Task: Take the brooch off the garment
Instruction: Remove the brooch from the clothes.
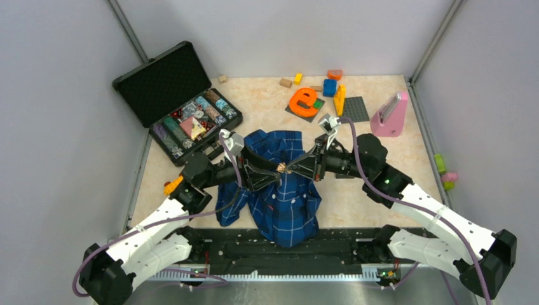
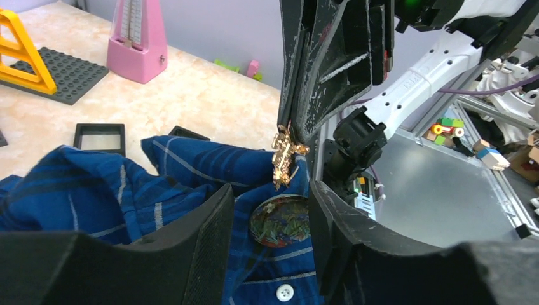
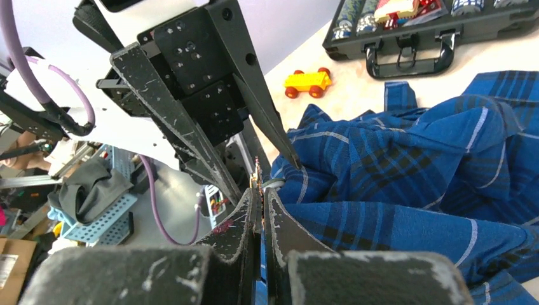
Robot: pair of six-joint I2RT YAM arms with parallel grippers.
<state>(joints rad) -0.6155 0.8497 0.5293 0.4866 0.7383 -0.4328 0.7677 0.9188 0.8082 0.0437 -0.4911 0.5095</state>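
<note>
The garment (image 1: 289, 203), a dark blue plaid shirt, lies bunched between both arms at the table's middle. In the left wrist view the brooch (image 2: 279, 220), a small round disc with a silvery rim and a flowery face, hangs in the air above the shirt (image 2: 191, 171). My left gripper (image 2: 270, 197) is open, with one finger on either side of the disc. Just above it, my right gripper (image 1: 287, 168) is shut, its tips pinching a small gold ornament (image 2: 283, 159). In the right wrist view the shut fingers (image 3: 260, 184) are clear of the blue cloth (image 3: 413, 159).
An open black case (image 1: 171, 95) of small items stands at the back left, with a yellow toy car (image 1: 173, 185) near it. A pink metronome (image 1: 389, 114), a grey baseplate (image 1: 356, 109), an orange letter (image 1: 305, 100) and bricks lie behind. A black square frame (image 2: 98, 135) lies beside the shirt.
</note>
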